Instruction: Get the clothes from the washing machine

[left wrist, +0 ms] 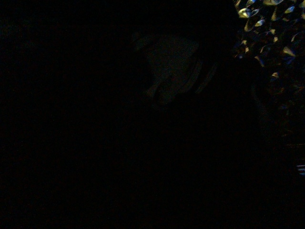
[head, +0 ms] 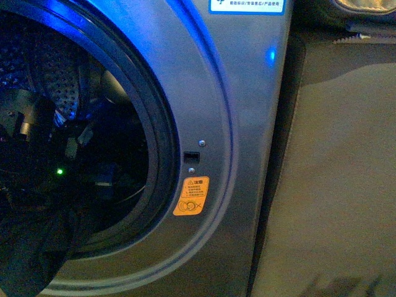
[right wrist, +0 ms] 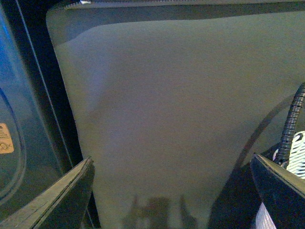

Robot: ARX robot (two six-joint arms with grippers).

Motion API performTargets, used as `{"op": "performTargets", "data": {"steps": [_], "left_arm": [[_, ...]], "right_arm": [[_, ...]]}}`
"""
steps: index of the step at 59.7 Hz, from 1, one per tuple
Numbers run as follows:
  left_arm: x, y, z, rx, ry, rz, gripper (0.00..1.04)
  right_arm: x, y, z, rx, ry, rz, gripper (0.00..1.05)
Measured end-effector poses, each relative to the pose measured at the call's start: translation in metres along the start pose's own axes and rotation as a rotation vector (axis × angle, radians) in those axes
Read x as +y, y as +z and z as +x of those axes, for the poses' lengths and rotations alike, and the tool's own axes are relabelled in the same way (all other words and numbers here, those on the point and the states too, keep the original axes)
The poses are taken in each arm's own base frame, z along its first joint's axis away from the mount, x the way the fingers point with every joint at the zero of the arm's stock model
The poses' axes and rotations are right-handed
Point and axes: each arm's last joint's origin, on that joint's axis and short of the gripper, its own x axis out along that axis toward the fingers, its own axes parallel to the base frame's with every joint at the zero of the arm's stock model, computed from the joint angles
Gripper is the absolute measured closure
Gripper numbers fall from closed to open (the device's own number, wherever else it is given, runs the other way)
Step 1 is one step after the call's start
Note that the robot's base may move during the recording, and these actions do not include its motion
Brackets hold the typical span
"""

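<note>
my right claw is released: its two dark fingers stand wide apart with nothing between them, and past the gap i see only the beige cushion. beside one finger the washing machine shows a strip of its grey front with the edge of the orange sticker. beside the other finger are a black ribbed cable and a bit of white woven basket.

in the front view the washing machine fills the left and middle of the frame, washed in blue light. its round black-rimmed porthole lies open on the left, with the perforated drum in the upper left. my left arm reaches into that mouth, a dark bulk with a small green light at the left centre. i cannot make out my left claw there, so i cannot tell whether it is clenched or released.

the clothes show as dark fabric in the lower left corner, at the bottom lip of the porthole, below the arm. whether the arm touches them i cannot tell.

the orange sticker sits just right of the rim, under a small latch slot. a blue-white label is at the top edge. the cushion takes the right of the frame.

my left wrist view is dark.
</note>
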Motion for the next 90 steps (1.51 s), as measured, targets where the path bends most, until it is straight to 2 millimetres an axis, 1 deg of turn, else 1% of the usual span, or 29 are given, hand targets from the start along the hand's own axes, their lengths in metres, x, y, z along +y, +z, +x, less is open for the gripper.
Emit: {"op": "performTargets", "data": {"steps": [12,44,62,66,68,69,72,76,78,82,84,90], "left_arm": [[0.002,-0.002,0.007,0.044,0.050,0.004,0.07],[0.008,-0.008,0.011,0.066,0.095,0.005,0.07],[0.014,-0.013,0.010,0.068,0.133,0.025,0.47],[0.014,-0.014,0.008,0.060,0.132,0.023,0.57],[0.014,-0.015,0.007,0.058,0.128,0.023,0.61],[0.013,-0.016,0.005,0.056,0.121,0.023,0.64],[0.012,-0.017,0.002,0.051,0.111,0.022,0.70],[0.010,-0.020,-0.005,0.042,0.086,0.015,0.80],[0.009,-0.021,-0.008,0.040,0.081,0.014,0.83],[0.007,-0.023,-0.018,0.031,0.067,0.012,0.93],[0.006,-0.023,-0.022,0.028,0.060,0.009,0.96],[0.006,-0.023,-0.033,0.022,0.049,0.004,0.98]], "right_arm": [[0.000,0.000,0.000,0.000,0.000,0.000,0.07],[0.000,0.000,0.000,0.000,0.000,0.000,0.07],[0.000,0.000,0.000,0.000,0.000,0.000,0.07],[0.000,0.000,0.000,0.000,0.000,0.000,0.07],[0.000,0.000,0.000,0.000,0.000,0.000,0.07],[0.000,0.000,0.000,0.000,0.000,0.000,0.07],[0.000,0.000,0.000,0.000,0.000,0.000,0.07],[0.000,0.000,0.000,0.000,0.000,0.000,0.07],[0.000,0.000,0.000,0.000,0.000,0.000,0.07],[0.000,0.000,0.000,0.000,0.000,0.000,0.07],[0.000,0.000,0.000,0.000,0.000,0.000,0.07],[0.000,0.000,0.000,0.000,0.000,0.000,0.07]]}}
